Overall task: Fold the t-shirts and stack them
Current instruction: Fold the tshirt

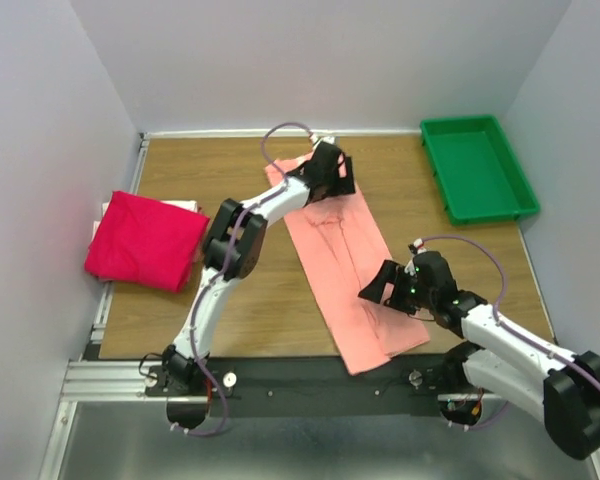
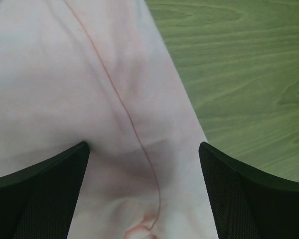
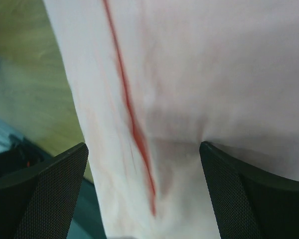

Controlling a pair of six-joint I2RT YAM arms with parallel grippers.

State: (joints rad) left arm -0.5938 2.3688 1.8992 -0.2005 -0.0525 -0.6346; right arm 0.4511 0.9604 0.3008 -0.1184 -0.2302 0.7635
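On the table (image 1: pixel 460 250), the pink shirt (image 1: pixel 345 265) is laid as a long strip, and the red shirt (image 1: pixel 145 240) is found folded at the left edge. The left hand (image 1: pixel 330 170) at the strip's far end and the right hand (image 1: pixel 378 290) at its near end are spread, with nothing pinched. The crosswise fold is judged in hand: an end must be pinched and carried over.

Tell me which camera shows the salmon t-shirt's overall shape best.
Top external: nearly the whole salmon t-shirt shows, lying as a long strip on the table, with its ends under the arms. Left wrist shows only a close patch with a seam; right wrist shows another seamed patch.
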